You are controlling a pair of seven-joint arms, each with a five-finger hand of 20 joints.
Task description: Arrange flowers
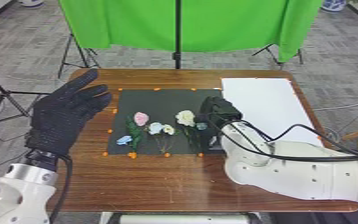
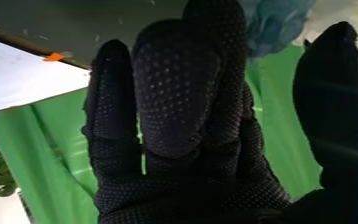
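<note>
Brown wooden table (image 1: 158, 192): beneath the dark mat and extending beyond it on every side; part lies hidden under the right arm.

Green cloth (image 1: 238, 30): beyond the mat's far side, cut off by the head view's upper edge.

White sheet (image 1: 262, 102): just right of the mat; its near part is hidden behind the right arm.

Dark mat (image 1: 162, 102): bears the flowers; its right edge is partly covered by the right hand.

Left hand (image 1: 63, 112): raised, left of the mat; fingers extended, nothing grasped.

Right hand (image 1: 218, 111): at the mat's right edge, black glove against dark ground, outline hard to make out. In the right wrist view, the right hand (image 2: 177, 90) has curled fingers and the thumb set apart, clenched on nothing. Blue petals (image 2: 279, 25) lie near the fingertips, cut off by the frame; whether they touch the glove cannot be told.

Cream flower (image 1: 186, 118): on the mat's right half, its green stem pointing to the near edge.

Pink flower (image 1: 141, 118): on the mat's left half, stem likewise.

White blooms (image 1: 156, 128): at the mat's middle, thin stems, count uncertain.

Light blue flower (image 1: 124, 140): by the mat's near left corner.

Orange tabs (image 1: 132, 155): small, along the mat's edges.
</note>
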